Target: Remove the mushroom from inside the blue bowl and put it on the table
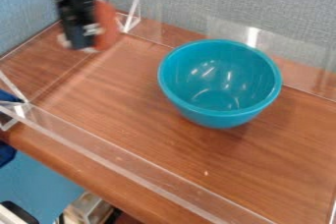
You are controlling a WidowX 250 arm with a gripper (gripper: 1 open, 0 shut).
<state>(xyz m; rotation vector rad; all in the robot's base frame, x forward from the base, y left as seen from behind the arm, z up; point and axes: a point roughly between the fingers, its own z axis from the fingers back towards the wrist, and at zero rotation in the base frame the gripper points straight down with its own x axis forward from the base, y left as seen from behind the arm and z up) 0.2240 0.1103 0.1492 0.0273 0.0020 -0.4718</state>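
No readable text, labels or numbers anywhere.

glossy teal bowl [221,84], wood-grain table [171,135], clear plastic walls [132,161]

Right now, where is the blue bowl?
In the camera view, the blue bowl sits right of centre on the table, in front of the grey back wall.

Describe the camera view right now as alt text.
A dark robot gripper, blurred, holds a small reddish-capped mushroom above the far left of a wooden table. A round teal bowl sits on the table, to the right in the picture.
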